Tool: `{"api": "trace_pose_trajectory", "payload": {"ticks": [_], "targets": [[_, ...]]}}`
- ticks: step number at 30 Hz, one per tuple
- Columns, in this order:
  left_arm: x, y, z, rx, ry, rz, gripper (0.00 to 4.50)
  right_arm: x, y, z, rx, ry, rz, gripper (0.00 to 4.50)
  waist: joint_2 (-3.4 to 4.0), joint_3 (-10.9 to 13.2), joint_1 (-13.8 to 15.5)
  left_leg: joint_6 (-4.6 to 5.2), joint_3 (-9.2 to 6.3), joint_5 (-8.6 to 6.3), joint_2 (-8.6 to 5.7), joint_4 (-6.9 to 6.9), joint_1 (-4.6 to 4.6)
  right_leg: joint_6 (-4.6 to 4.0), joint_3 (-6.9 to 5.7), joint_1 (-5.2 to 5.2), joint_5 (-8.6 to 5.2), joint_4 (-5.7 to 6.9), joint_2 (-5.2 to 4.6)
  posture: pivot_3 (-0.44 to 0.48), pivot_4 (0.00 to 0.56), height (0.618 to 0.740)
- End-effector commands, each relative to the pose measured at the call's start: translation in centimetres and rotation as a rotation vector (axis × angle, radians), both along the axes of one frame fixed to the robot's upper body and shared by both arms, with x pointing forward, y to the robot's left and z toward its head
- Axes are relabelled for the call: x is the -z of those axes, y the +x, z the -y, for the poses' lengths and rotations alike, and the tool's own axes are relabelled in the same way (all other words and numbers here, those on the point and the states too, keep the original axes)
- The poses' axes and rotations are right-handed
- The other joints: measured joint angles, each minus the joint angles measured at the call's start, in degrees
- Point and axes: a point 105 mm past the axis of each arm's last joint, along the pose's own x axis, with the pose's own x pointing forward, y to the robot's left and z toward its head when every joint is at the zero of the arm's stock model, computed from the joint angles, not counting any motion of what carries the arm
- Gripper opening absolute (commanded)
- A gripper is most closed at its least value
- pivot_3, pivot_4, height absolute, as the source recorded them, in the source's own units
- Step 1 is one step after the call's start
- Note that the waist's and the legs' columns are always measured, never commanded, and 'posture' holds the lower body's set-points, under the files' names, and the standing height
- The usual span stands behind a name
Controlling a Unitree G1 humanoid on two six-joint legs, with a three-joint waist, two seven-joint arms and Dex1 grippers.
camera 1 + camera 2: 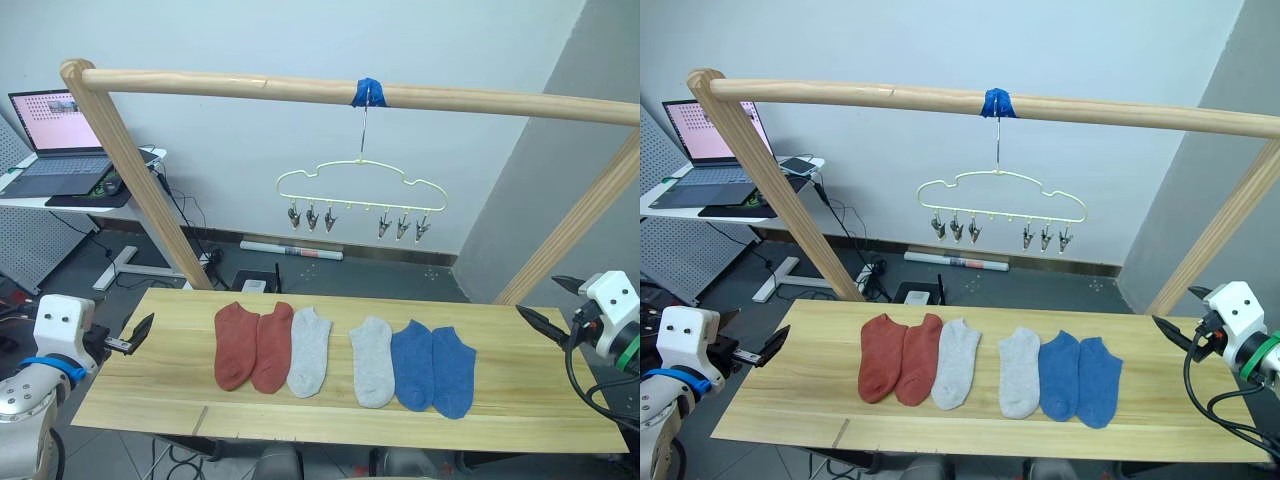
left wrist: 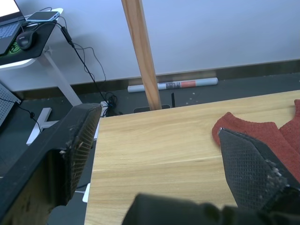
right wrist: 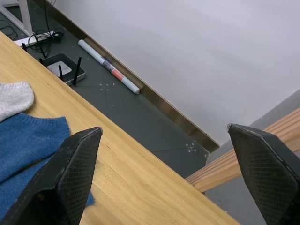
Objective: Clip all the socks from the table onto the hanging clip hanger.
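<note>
White wall and a grey floor lie behind a light plank desk, over which a thick wooden pole carries the pale yellow clip hanger by its thin hook, its clips all bare. At the desk's left end the left gripper hovers just off the edge, jaws spread wide and holding nothing. Just beyond it begins the row of six socks, all flat on the desk with their long axes running front to back: two rust-red socks side by side and touching, then a light grey sock, a gap, a second grey sock, and two blue socks touching. The right gripper waits off the right end, jaws likewise wide and empty. The red pair lies nearest the left arm and the blue pair nearest the right, so either arm would likely reach inward across the desk, meeting its first sock broadside; the hanger hangs above and behind the row's middle.
</note>
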Motion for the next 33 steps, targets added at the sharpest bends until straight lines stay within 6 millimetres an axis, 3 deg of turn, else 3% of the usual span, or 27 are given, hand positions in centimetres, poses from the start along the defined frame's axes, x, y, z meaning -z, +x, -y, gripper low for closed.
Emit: {"api": "trace_pose_trajectory", "payload": {"ticks": [1,9,17,18,24,29,33], "targets": [[-2.5,0.6,-0.3,0.008,0.000,0.093,4.50,-1.9,0.0,0.2,0.003,-0.024,0.058,4.48,0.00,0.0,0.0,0.00,0.00,0.00,0.00,0.00,0.00,0.00,0.00,0.00,0.00,0.00,0.00,0.016,0.040,0.732],[-3.6,0.5,-0.6,0.027,-0.004,0.148,4.50,-2.0,-0.3,-0.1,0.002,-0.023,0.058,4.48,0.02,-0.1,0.0,0.00,0.03,0.00,0.00,0.00,0.01,-0.01,0.03,0.00,-0.01,0.00,0.00,0.007,0.058,0.732],[-4.1,0.9,1.9,0.120,-0.017,0.170,4.50,-2.3,-0.7,-1.7,-0.054,-0.042,0.077,4.48,0.07,0.3,0.0,0.00,0.02,0.00,0.01,0.00,0.05,-0.05,0.04,0.02,-0.03,0.00,0.00,-0.007,0.097,0.732],[-4.2,1.1,2.1,0.119,-0.019,0.175,4.50,-2.5,-0.8,-1.9,-0.061,-0.045,0.081,4.48,0.05,0.5,0.0,0.00,0.02,0.00,0.02,0.00,0.06,-0.05,0.04,0.03,-0.03,0.00,0.00,-0.018,0.121,0.732],[-5.7,2.7,6.3,0.207,-0.069,0.243,4.50,-3.6,-1.0,-2.9,-0.097,-0.037,0.094,4.48,0.21,2.8,0.0,0.00,0.00,0.00,-0.01,0.08,0.06,-0.06,0.09,0.12,-0.02,0.00,-0.04,-0.053,0.184,0.732],[-7.1,3.3,9.4,0.267,-0.146,0.306,4.50,-5.4,-1.5,-5.1,-0.164,0.005,0.118,4.48,0.26,5.5,-0.2,0.00,-0.02,0.00,0.01,0.08,-0.10,-0.02,0.11,-0.03,-0.01,0.00,0.00,-0.085,0.240,0.732],[-9.2,4.4,12.5,0.326,-0.228,0.379,4.50,-6.9,-1.8,-9.1,-0.279,0.064,0.138,4.48,0.27,7.3,-0.6,0.00,-0.18,0.00,0.03,0.08,-0.44,0.32,0.00,-0.23,0.18,-0.01,0.06,-0.108,0.278,0.732]]}}
